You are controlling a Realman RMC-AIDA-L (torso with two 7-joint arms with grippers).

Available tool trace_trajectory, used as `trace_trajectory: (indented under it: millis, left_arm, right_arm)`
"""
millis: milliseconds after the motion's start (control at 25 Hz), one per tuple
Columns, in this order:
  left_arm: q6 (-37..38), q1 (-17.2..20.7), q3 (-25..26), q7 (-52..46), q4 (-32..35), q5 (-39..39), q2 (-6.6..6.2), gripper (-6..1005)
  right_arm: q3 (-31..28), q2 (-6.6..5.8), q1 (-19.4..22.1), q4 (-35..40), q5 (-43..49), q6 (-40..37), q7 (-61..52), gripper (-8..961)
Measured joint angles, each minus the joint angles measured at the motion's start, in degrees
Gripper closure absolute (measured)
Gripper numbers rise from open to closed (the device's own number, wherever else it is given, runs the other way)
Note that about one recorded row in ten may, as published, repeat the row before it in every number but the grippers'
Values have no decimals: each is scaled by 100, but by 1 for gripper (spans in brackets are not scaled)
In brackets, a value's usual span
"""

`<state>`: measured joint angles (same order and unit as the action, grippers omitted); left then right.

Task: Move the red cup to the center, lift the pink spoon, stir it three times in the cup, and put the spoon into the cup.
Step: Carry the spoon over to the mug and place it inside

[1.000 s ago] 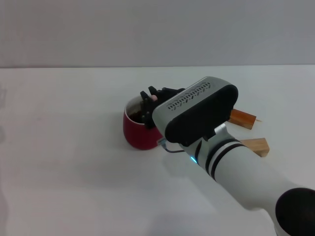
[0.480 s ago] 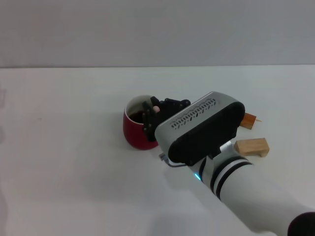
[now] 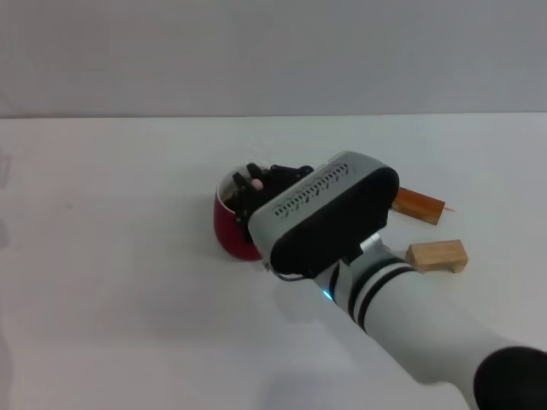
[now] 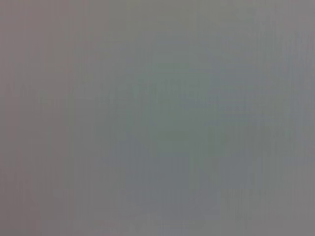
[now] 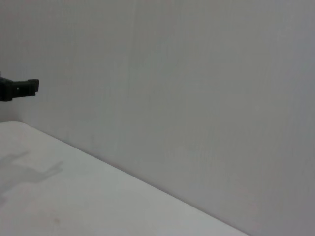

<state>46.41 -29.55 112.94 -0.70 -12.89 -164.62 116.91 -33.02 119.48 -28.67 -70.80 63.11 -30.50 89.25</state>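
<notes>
The red cup [image 3: 227, 229] stands on the white table near the middle, and my right arm covers its right side. My right gripper [image 3: 255, 184] is above the cup's mouth, pointing nearly level across it. It is shut on the pink spoon [image 3: 255, 182]. Only the pale pink end of the spoon's handle shows between the black fingers. The spoon's bowl is hidden inside the cup. My left gripper is out of the head view, and the left wrist view shows only plain grey.
Two wooden blocks lie to the right of the cup: a darker orange one [image 3: 420, 205] and a pale one [image 3: 438, 254] nearer me. The right wrist view shows the wall, the table surface [image 5: 74, 201] and a small dark part [image 5: 19, 88] at its edge.
My right gripper, with the spoon in it, has swung within the cup's mouth, first toward the right and nearer me, then back to the left. The cup has stayed in place.
</notes>
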Motion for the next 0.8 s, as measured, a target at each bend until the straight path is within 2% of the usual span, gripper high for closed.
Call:
trace_trajectory:
  millis: [120, 280, 800]
  left_arm:
    - [4, 2, 0, 0, -5, 0, 6, 155]
    - [8, 2, 0, 0, 4, 0, 7, 155]
    - [-12, -6, 0, 0, 14, 0, 7, 156]
  right_arm:
    - [-78, 2, -204, 136, -110, -17, -5, 818]
    - [-171, -2, -223, 185, -124, -26, -5, 818]
    - [-82, -58, 149, -104, -99, -248, 157, 818]
